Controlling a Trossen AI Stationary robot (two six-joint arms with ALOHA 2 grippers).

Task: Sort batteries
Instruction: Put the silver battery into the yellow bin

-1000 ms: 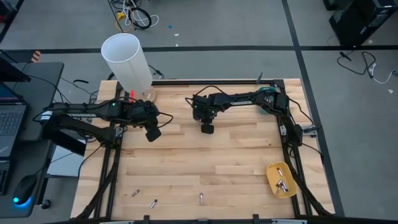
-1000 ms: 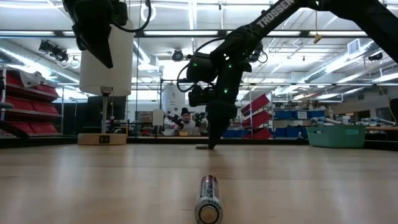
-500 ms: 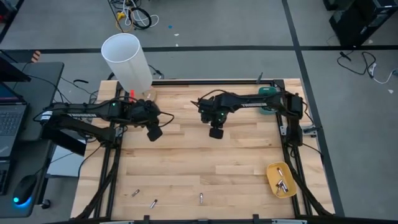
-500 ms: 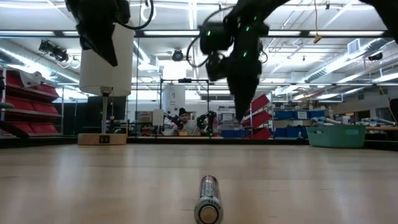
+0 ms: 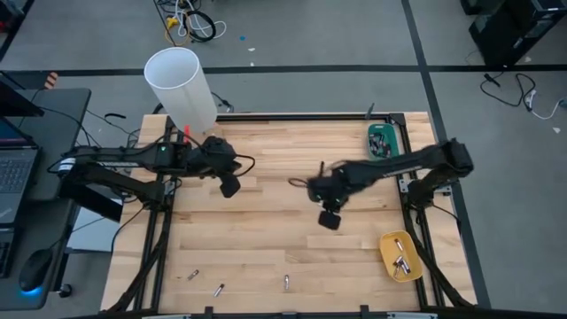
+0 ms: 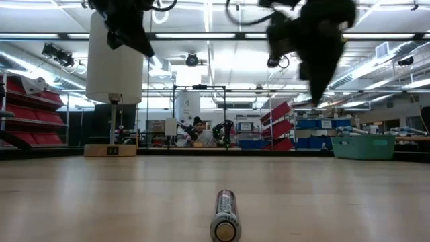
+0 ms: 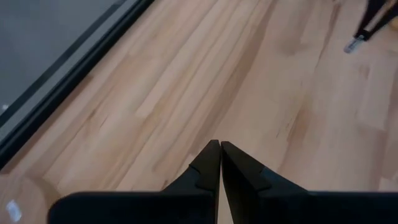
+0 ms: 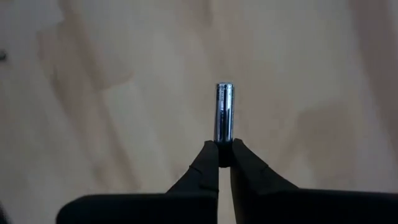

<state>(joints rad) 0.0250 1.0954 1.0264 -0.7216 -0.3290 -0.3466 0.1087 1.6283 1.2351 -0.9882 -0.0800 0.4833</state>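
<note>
The right hand [image 5: 330, 218] hangs above the middle of the table [image 5: 266, 230], its fingers pinched tight on one end of a silvery battery [image 8: 224, 113], so the cell sticks straight out past the fingertips along the hand's own line. The yellow tray [image 5: 400, 256], already holding a few cells, sits at the table's near right corner, toward the right arm's own side and nearer the front edge than the hand; I judge that is where this cell is bound, so the carry runs outward and forward. A teal tray [image 5: 382, 140] lies at the far right corner, the other candidate. Three loose batteries [image 5: 219, 289] are spread along the front edge, one [image 6: 225, 215] lying end-on to the low camera. The left hand [image 5: 229, 186] waits over the far left part of the table, fingers closed together on nothing.
</note>
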